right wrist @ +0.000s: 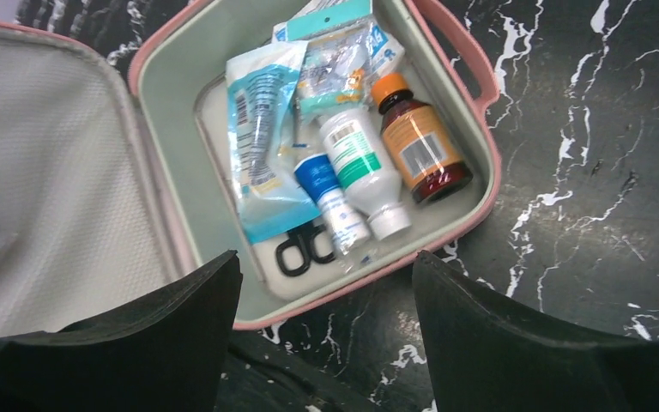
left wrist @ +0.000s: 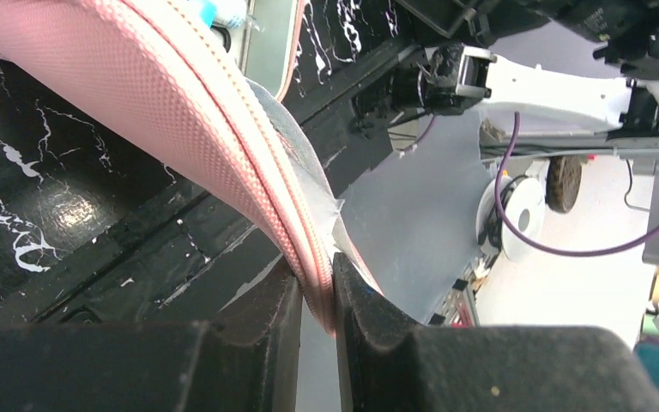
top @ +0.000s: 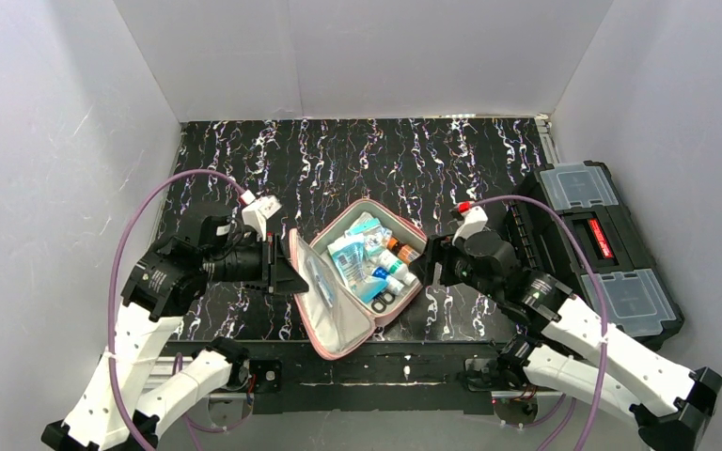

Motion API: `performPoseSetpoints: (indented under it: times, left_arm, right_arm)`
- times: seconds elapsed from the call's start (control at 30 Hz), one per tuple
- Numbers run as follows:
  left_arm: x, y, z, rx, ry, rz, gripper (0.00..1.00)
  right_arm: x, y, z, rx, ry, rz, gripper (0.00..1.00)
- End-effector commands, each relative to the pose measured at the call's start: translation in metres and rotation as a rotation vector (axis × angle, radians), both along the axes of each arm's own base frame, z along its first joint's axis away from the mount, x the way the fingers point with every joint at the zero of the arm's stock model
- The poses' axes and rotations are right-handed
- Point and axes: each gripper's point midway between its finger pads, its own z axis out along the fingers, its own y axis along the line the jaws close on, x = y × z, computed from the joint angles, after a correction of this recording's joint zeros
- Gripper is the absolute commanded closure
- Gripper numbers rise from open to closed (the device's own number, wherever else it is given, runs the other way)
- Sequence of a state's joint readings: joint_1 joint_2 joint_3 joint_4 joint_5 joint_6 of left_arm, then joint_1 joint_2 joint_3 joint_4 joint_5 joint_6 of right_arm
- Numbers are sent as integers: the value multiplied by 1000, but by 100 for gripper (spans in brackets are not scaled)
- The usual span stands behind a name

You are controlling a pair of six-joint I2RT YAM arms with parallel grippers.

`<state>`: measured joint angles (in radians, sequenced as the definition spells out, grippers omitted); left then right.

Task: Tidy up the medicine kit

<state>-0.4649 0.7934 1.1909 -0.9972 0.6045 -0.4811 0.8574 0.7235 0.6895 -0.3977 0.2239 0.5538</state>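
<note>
**Medicine kit** (top: 337,318), pink with grey lining, lies open near the middle of the black marbled table (top: 385,155), between the two arms; its lid (left wrist: 163,94) is swung out toward the left arm, and the left gripper (top: 287,274) has its fingers clamped on the lid's pink zip edge. The right gripper (top: 425,263) hangs just beside the tray's right corner, fingers wide apart with nothing between them; in the tray lie an amber bottle with orange cap (right wrist: 416,146), a white bottle with green label (right wrist: 360,167), a small blue-capped bottle (right wrist: 330,202), black scissors (right wrist: 303,249) and blue sachets (right wrist: 262,137). A black toolbox (top: 602,244) stands at the table's right edge, apart from the kit.
</note>
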Motion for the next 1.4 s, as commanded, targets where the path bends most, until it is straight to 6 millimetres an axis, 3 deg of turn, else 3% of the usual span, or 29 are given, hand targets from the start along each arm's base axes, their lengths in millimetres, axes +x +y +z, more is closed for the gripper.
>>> performPoseSetpoints:
  times: [0.0, 0.2, 0.43, 0.6, 0.9, 1.27, 1.37]
  left_arm:
    - [-21, -4, 34, -78, -107, -180, 100]
    - [-27, -7, 36, -112, -91, -239, 100]
    - [-25, -3, 27, -87, -82, -211, 100]
    - [-17, -2, 21, -68, -80, -168, 100]
    - [0, 1, 16, -21, -90, -99, 100]
    - [44, 10, 8, 107, -123, 47, 98]
    - [57, 8, 8, 121, -130, 66, 97]
  right_arm:
    - [18, -7, 10, -135, -85, 7, 21]
    - [48, -16, 5, -276, -130, -17, 21]
    - [82, -18, -14, -257, -47, 7, 22]
    - [87, -4, -37, -263, 52, 91, 26]
    - [92, -1, -69, -303, 161, 98, 34]
    - [97, -6, -88, -282, 267, -22, 95]
    - [91, -8, -92, -248, 297, -69, 99]
